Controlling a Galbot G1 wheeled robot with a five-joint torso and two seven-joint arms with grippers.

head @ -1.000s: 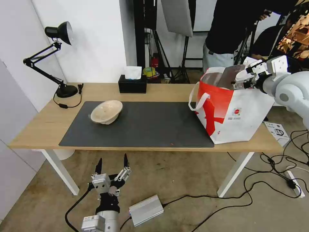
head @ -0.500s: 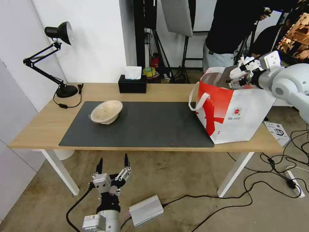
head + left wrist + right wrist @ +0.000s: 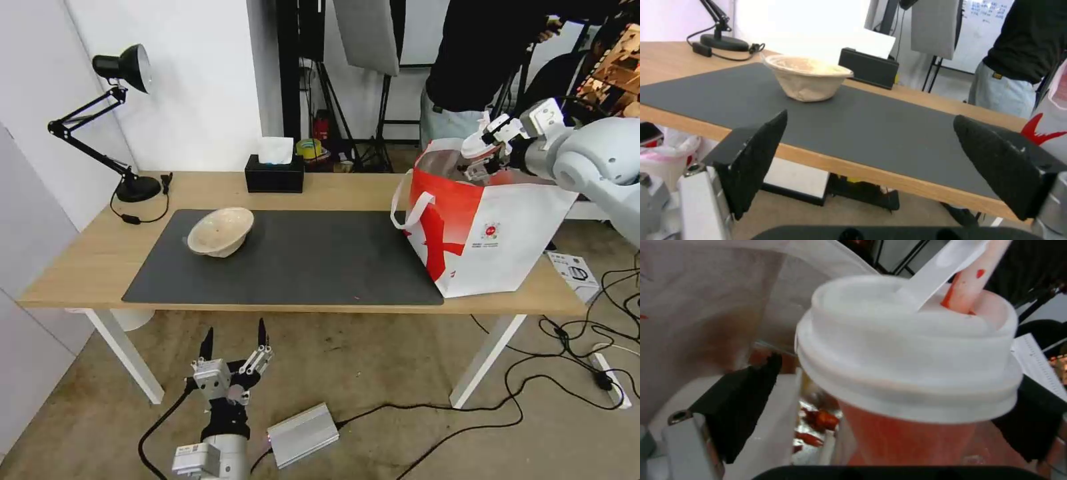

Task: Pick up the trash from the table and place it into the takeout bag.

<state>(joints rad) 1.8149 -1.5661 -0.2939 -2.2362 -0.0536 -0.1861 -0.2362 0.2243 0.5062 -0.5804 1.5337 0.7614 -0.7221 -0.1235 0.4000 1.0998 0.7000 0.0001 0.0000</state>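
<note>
Beige pulp bowl (image 3: 221,231) likely light, stiff but crushable if squeezed hard, dry matte skin so not slippery; best hold probably a pinch over the thin rim, one finger inside, one outside; sits slightly tilted on the dark mat (image 3: 300,260), well to the left of the takeout bag (image 3: 483,227), apart from the black tissue box (image 3: 274,175) behind it; creamy, wrinkled flared wall, seems empty.

Red cup (image 3: 907,426) with white lid (image 3: 907,350), red-smeared straw and white spoon poking out, stands between the right hand's black pads inside the bag's foil lining, red scraps below; pads look clear of the cup wall, so the right hand (image 3: 481,148) above the bag mouth reads as spread, not clamped; plastic looks smooth, slippery.

Left hand (image 3: 232,341) spread wide, empty, low in front of the surface (image 3: 87,260), far left of the bag.
</note>
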